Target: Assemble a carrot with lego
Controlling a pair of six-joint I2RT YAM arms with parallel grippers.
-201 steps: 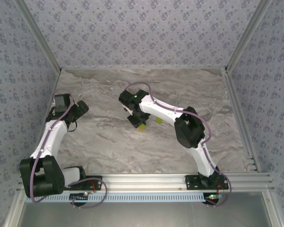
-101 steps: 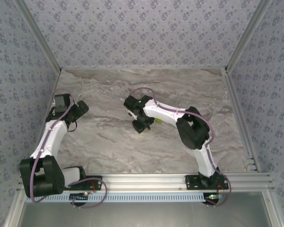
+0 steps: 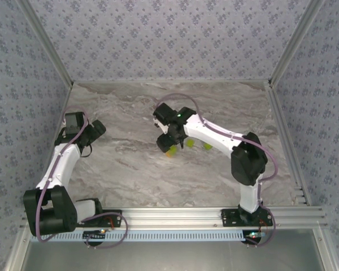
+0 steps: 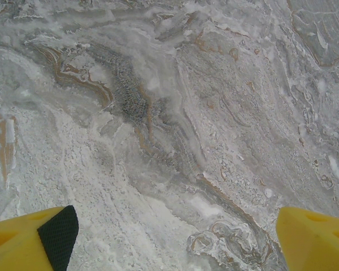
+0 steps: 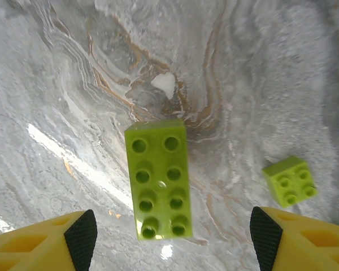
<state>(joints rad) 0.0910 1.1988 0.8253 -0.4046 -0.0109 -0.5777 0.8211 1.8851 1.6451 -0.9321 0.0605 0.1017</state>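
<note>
Right jaws opened, released lime-green brick (image 5: 157, 179) lying between | left jaws wide, empty

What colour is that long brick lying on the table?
Lime green; the long brick shows best in the right wrist view.

1. Right claw (image 5: 173, 234): the jaws stand apart, and the long lime-green brick (image 5: 158, 179) lies between them, clear of both fingers.
2. Small lime-green brick (image 5: 290, 180): lies apart from the long one, ahead of one finger.
3. Left claw (image 4: 175, 243): only bare tabletop (image 4: 158, 141) lies between its wide jaws.
4. Patterned walls (image 3: 158, 39): bound the far and side edges, and the near-centre tabletop between the arms is open.
</note>
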